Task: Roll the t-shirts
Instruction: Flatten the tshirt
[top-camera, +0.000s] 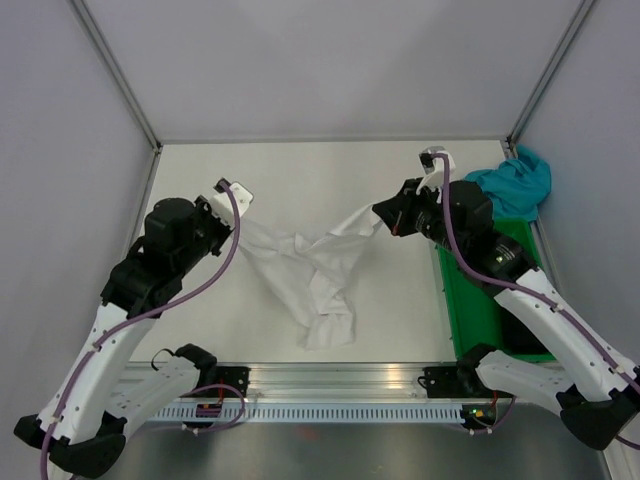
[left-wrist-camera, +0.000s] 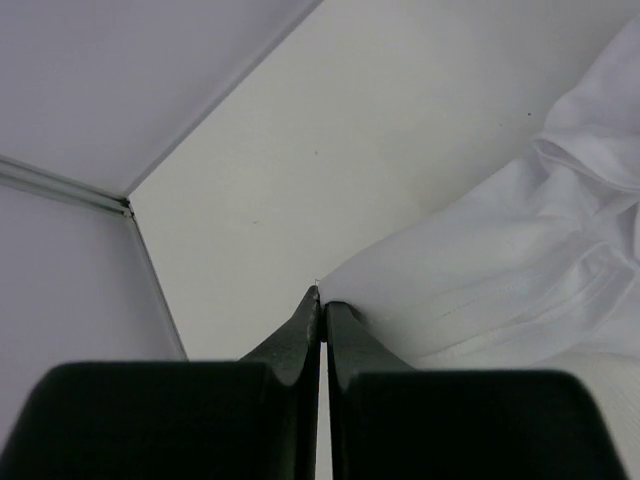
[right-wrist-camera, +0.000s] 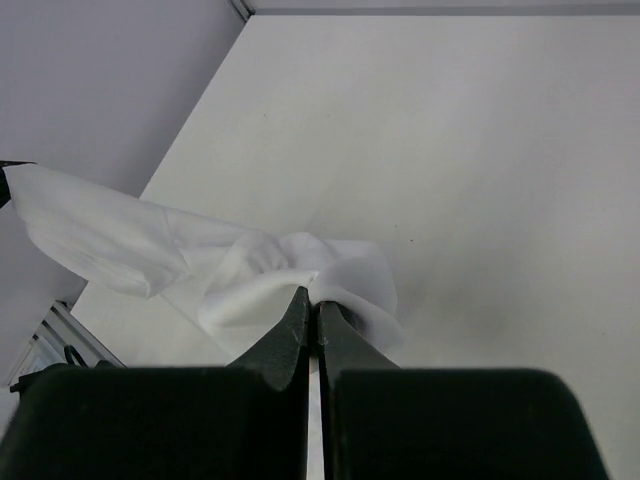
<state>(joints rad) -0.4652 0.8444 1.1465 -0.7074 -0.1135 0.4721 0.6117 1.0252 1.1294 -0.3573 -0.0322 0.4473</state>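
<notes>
The white t-shirt (top-camera: 320, 270) lies crumpled on the desk (top-camera: 300, 170), left of the green bin (top-camera: 470, 310). Two of its corners are lifted. The right gripper (top-camera: 380, 213), just beside the bin, is closed on the nearer corner. The left gripper (top-camera: 240, 212), well apart from the bin, pinches the other. The teal t-shirt (top-camera: 515, 185) is heaped just beyond the bin's far end, and the right arm crosses above the bin.

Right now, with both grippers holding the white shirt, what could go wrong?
The left gripper pinches only the very edge of the white t-shirt, so the cloth may slip out if pulled. The shirt is twisted and bunched between it and the right gripper; laid down so, it would likely roll unevenly.
</notes>
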